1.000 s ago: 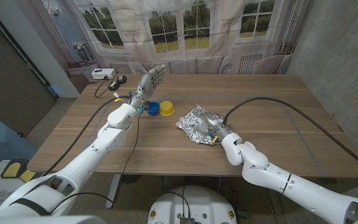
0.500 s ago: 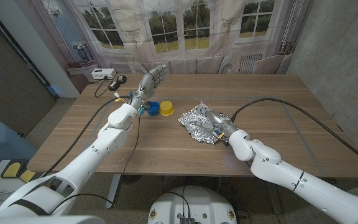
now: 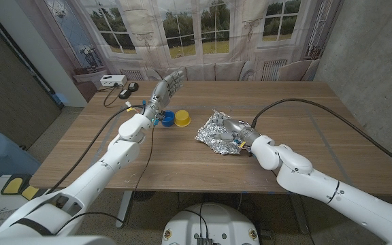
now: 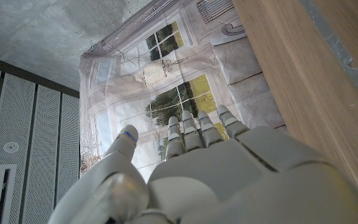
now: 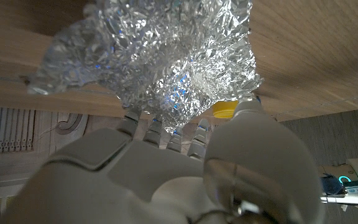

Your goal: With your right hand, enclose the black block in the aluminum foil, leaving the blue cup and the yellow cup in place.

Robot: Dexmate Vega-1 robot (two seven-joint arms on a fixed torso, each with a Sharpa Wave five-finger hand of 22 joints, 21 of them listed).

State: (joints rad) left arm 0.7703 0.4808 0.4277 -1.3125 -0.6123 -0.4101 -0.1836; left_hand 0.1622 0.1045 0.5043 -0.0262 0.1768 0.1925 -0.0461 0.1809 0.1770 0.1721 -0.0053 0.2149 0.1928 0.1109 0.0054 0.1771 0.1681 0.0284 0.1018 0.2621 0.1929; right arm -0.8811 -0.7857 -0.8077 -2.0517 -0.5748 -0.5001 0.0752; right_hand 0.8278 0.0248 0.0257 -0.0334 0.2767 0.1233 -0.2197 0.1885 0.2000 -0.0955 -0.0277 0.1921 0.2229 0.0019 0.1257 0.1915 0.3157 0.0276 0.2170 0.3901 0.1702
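Over the last second the right hand has risen a little and opened wider at the crumpled foil, fingers pressing its near side though whether they grip it is unclear; the block sits hidden, likely wrapped; the left hand hangs open above the blue cup and yellow cup, both undisturbed.

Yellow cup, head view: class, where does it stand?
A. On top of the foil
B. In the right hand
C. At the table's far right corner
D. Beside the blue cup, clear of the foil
D: the yellow cup stands right beside the blue cup, with bare wood between it and the aluminum foil.
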